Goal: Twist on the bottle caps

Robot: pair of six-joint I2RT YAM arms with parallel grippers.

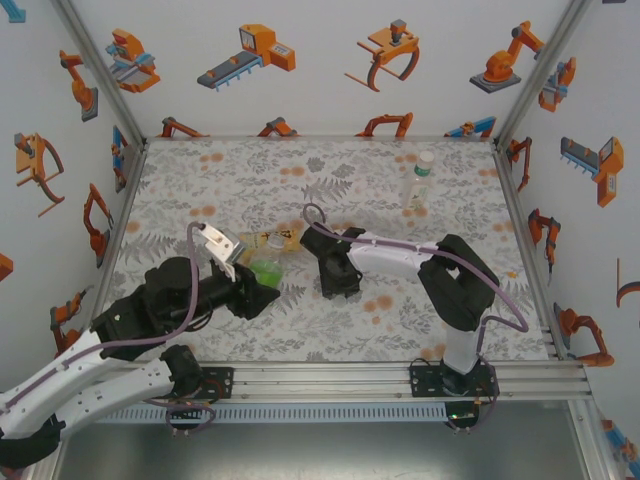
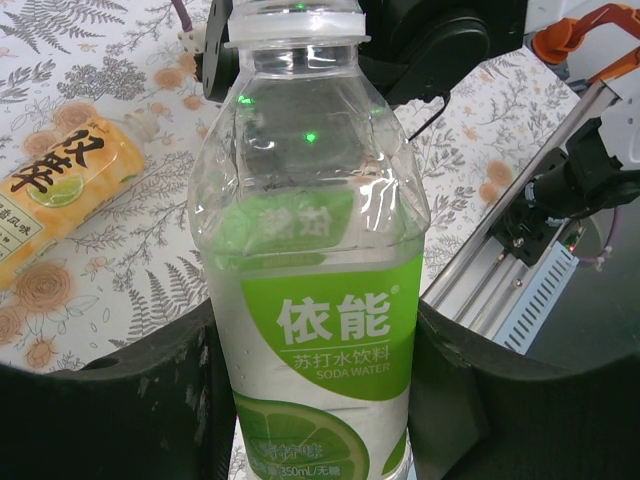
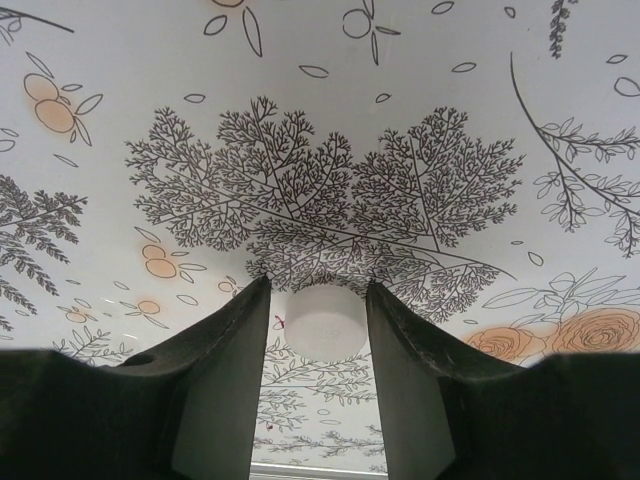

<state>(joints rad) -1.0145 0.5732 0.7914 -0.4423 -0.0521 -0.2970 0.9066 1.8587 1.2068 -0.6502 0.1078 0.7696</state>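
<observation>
My left gripper [image 2: 315, 405] is shut on a clear bottle with a green label [image 2: 315, 300], both jaws pressed against its sides. Its mouth [image 2: 295, 20] has no cap on it. In the top view this bottle [image 1: 265, 268] shows green at the left gripper [image 1: 258, 285], mid-table. My right gripper [image 3: 317, 285] points down at the tablecloth, its fingers straddling a small white bottle cap [image 3: 325, 322] that lies on the cloth; a narrow gap shows on the cap's left side. The right gripper [image 1: 335, 285] stands just right of the held bottle.
An amber-yellow bottle [image 1: 275, 240] lies on its side just behind the held bottle, also in the left wrist view [image 2: 60, 185]. A clear bottle with a green-white band [image 1: 421, 180] stands upright at the back right. Walls close the table's sides and back.
</observation>
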